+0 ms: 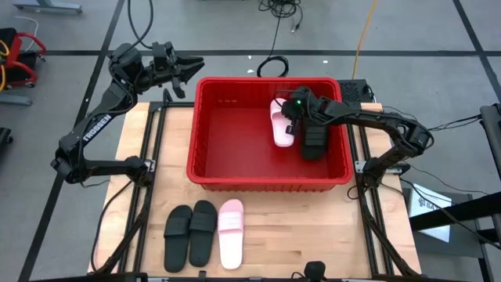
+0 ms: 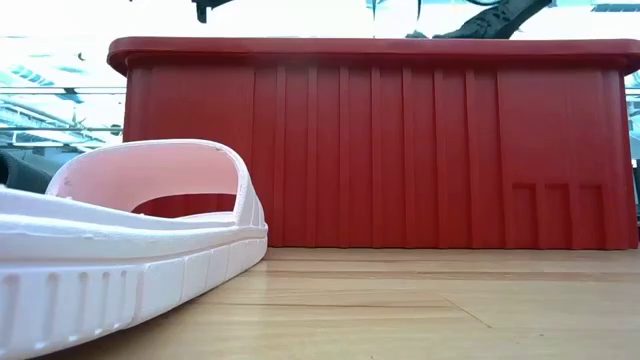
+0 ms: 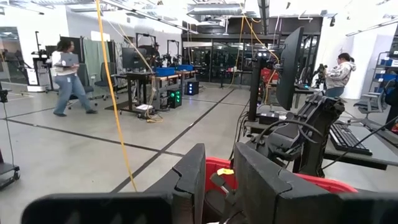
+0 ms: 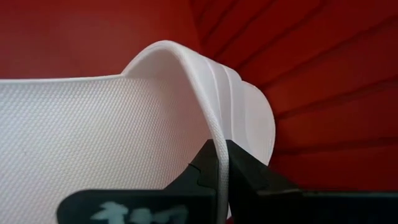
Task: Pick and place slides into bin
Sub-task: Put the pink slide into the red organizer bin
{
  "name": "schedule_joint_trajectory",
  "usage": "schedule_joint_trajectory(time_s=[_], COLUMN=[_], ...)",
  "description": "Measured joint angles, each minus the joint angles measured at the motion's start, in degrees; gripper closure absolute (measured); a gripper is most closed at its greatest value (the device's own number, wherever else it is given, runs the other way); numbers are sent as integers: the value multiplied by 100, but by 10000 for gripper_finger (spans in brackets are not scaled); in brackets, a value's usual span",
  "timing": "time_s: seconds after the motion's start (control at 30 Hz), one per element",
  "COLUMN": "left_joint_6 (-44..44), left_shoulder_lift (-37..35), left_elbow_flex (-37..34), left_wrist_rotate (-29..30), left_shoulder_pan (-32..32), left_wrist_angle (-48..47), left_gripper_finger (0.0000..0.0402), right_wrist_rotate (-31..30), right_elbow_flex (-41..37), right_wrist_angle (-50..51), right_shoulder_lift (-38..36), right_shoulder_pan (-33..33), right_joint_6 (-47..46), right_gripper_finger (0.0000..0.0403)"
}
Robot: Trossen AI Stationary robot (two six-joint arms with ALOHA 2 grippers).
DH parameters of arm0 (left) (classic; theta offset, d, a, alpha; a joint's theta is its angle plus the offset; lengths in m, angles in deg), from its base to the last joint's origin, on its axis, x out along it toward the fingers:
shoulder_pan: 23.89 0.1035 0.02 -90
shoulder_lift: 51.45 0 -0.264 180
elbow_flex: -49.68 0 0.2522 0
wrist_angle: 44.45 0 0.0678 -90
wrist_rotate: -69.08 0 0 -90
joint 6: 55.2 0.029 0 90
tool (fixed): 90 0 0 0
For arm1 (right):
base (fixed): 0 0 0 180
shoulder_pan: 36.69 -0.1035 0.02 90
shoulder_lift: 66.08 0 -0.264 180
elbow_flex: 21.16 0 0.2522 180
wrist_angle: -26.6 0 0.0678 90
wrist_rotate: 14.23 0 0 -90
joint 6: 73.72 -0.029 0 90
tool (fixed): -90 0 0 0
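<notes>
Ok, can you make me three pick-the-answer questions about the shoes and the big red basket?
1. Where is the right gripper?
A. over the floor
B. inside the bin
C. beside the sandals on the table

2. How many slides lie on the table in front of the bin?
A. one
B. three
C. six

3. What is the right gripper doing?
A. hanging open
B. shut on the pink slide's strap
C. gripping the bin's rim

Answers: 1 B, the high view shows it within the red walls. 2 B, two black slides and a pink slide. 3 B, the right wrist view shows its fingers pinching the strap.
</notes>
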State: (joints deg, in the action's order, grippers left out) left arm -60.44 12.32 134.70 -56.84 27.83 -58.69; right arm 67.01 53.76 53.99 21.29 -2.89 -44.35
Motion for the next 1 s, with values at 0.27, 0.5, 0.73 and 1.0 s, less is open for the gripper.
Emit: schedule_joint_trajectory(time_s=[0.27,0.5,0.73,1.0], left_joint_6=[26,28,28,28], left_shoulder_lift=[0,0,0,0], left_elbow_flex=[0,0,0,0], left_wrist_rotate=[0,0,0,-2], left_shoulder_pan=[-2,-2,-13,-13], left_wrist_angle=[-16,9,-47,-72], left_gripper_finger=[316,316,316,316], right_wrist_rotate=[36,7,14,-33], right_elbow_flex=[-746,-819,-819,-819], right_wrist_angle=[-647,-745,-840,-845], right_shoulder_lift=[0,0,2,2], right_shoulder_pan=[196,216,222,222], right_joint_6=[6,1,8,2], right_gripper_finger=[401,399,398,351])
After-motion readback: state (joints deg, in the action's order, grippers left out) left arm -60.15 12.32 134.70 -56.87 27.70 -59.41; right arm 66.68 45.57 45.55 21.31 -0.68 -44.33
